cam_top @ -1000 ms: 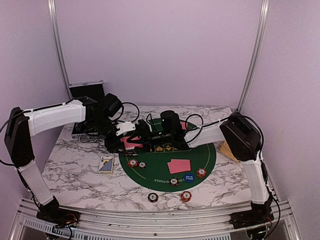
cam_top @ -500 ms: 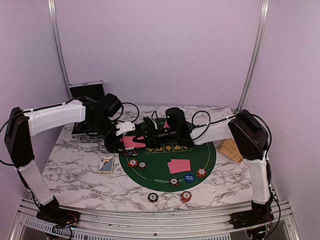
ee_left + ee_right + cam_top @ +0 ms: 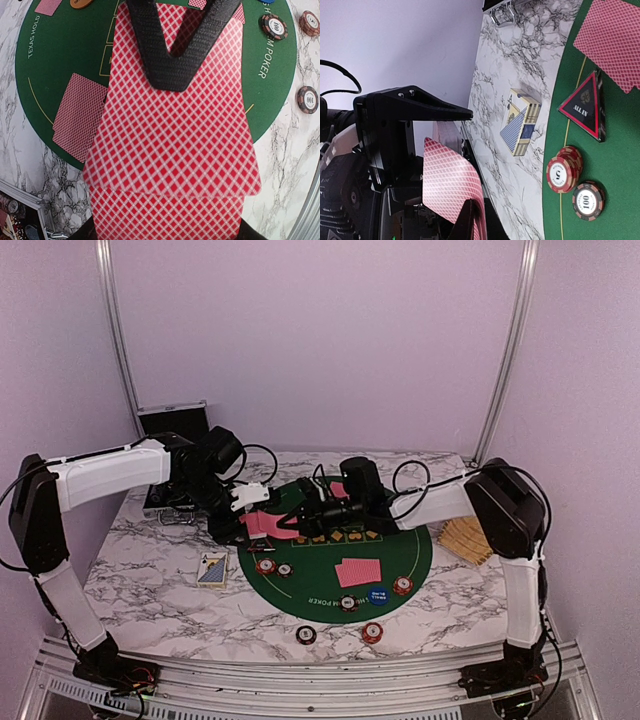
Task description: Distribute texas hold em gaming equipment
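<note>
Left gripper (image 3: 252, 523) of mine is clenched on a stack of playing cards (image 3: 165, 220), held over the left edge of the green mat (image 3: 410, 550). One black finger (image 3: 170, 65) of my right gripper (image 3: 300, 523) lies on the top card (image 3: 175, 140); whether it pinches, I cannot tell. Two cards (image 3: 358, 572) lie face-down on the mat, a chip (image 3: 402, 586) near them.

right arm pulled back toward its own side. right claw (image 3: 301, 524) now farther from left claw (image 3: 247, 523); more of the pink-red cards (image 3: 266, 524) exposed between them.
</note>
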Controlling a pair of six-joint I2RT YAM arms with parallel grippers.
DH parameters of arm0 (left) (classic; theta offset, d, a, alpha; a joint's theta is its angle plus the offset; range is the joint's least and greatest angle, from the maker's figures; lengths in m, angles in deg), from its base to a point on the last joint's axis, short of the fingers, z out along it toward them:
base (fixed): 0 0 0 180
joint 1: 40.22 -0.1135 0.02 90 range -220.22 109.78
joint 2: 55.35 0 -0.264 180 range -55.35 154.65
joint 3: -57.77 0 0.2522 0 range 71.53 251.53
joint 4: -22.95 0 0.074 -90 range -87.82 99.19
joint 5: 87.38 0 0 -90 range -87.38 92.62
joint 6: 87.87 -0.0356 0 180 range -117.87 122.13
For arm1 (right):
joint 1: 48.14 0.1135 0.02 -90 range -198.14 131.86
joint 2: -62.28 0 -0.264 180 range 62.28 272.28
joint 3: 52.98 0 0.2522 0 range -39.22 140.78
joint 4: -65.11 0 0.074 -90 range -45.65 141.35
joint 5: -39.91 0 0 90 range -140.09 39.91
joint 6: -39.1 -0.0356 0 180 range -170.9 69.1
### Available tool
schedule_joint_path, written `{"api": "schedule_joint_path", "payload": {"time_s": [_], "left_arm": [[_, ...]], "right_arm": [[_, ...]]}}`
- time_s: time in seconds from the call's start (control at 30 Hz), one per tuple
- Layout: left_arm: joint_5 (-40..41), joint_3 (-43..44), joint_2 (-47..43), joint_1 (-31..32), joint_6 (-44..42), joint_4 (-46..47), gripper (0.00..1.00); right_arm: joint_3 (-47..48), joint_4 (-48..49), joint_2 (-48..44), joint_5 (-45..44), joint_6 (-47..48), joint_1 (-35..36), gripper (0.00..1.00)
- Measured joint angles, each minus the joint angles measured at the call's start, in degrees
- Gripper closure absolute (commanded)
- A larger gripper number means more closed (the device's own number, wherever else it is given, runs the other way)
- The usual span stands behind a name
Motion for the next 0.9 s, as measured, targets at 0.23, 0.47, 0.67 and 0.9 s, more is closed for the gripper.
{"api": "schedule_joint_path", "payload": {"time_s": [0.23, 0.47, 0.67, 0.9], "left_arm": [[0.0, 0.0, 0.0, -0.3, -0.1, 0.0, 1.00], [0.0, 0.0, -0.7, -0.7, -0.2, 0.0, 1.00], [0.1, -0.2, -1.8, -1.0, -0.2, 0.1, 1.00], [0.8, -1.9, -3.0, -1.2, -0.1, 0.1, 1.00]], "right_arm": [[-0.9, -7.4, -3.1, -0.2, 5.4, -2.5, 0.98], [12.3, -32.7, -3.5, -9.0, 23.5, -4.0, 0.99], [26.8, -48.8, -3.3, -26.0, 40.5, -3.7, 1.00], [32.5, -54.6, -1.1, -51.9, 58.7, 0.4, 1.00]]}}
